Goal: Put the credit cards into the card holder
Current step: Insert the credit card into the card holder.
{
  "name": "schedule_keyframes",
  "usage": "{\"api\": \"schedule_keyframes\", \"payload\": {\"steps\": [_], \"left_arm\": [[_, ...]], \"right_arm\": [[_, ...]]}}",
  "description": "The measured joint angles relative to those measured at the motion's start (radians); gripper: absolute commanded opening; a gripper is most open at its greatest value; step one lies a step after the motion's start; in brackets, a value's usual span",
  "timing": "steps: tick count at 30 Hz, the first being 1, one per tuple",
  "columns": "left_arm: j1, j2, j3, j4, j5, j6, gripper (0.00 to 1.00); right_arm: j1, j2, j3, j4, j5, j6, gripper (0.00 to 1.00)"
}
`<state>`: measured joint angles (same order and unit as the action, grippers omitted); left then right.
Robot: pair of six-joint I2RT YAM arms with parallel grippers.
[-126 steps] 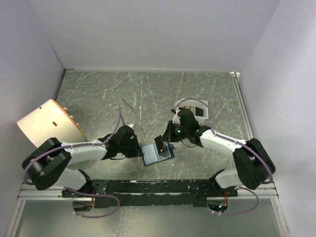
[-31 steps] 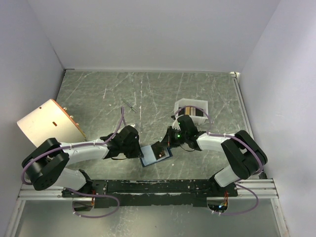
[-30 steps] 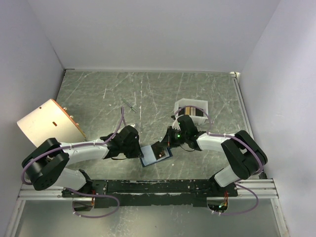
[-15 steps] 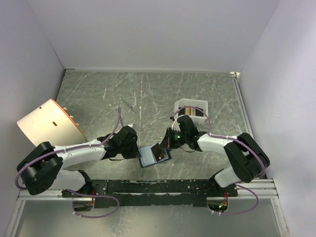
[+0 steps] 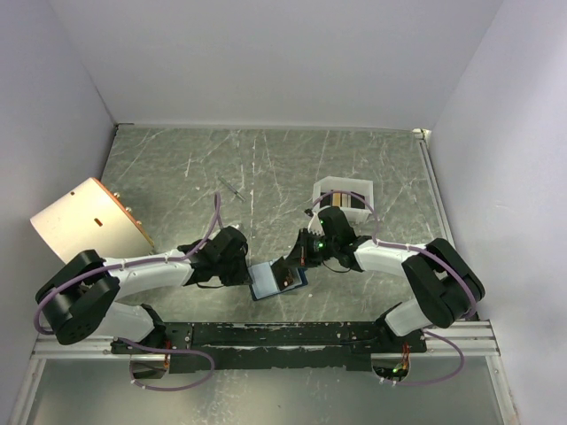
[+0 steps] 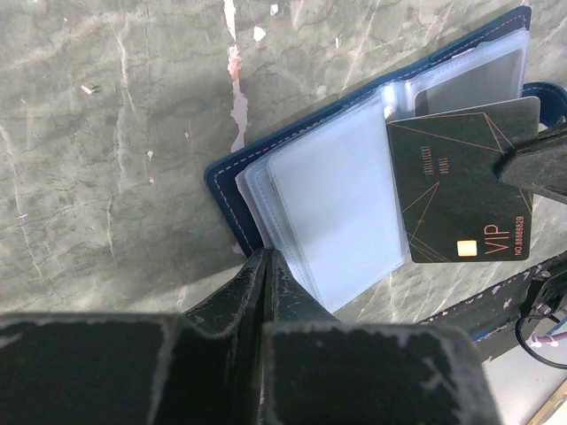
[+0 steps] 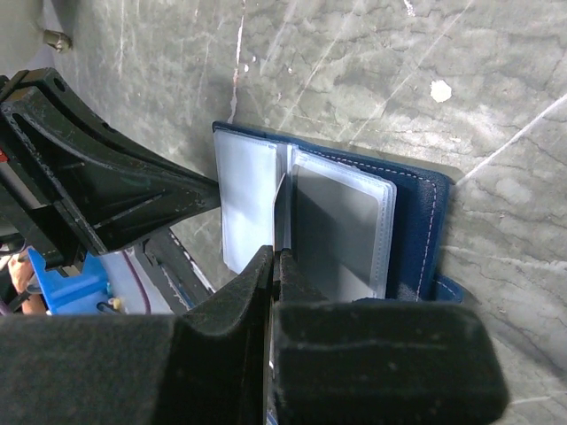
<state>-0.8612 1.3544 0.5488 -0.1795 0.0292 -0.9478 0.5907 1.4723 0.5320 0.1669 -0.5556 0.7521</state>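
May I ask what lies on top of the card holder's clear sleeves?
A black VIP card, pinched by the right gripper, lies across the sleeves. The gripper covers its right edge; anything beneath it is hidden.

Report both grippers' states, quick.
Left gripper: shut, pinching the edge of the card holder.
Right gripper: shut on a dark credit card.
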Motion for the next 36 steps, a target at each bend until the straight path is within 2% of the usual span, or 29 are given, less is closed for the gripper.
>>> {"api": "schedule_keyframes", "payload": {"steps": [15, 26, 36], "left_arm": [[0.0, 0.008, 0.006, 0.0, -0.004, 0.0, 0.11], [0.0, 0.033, 0.034, -0.018, -0.02, 0.0, 0.11], [0.0, 0.038, 0.041, -0.025, -0.021, 0.0, 0.11]], "right_arm": [[0.0, -0.019, 0.001, -0.01, 0.006, -0.005, 0.0], [-0.001, 0.059, 0.008, 0.021, -0.01, -0.02, 0.0], [-0.002, 0.062, 0.009, 0.028, 0.003, -0.021, 0.0]]}}
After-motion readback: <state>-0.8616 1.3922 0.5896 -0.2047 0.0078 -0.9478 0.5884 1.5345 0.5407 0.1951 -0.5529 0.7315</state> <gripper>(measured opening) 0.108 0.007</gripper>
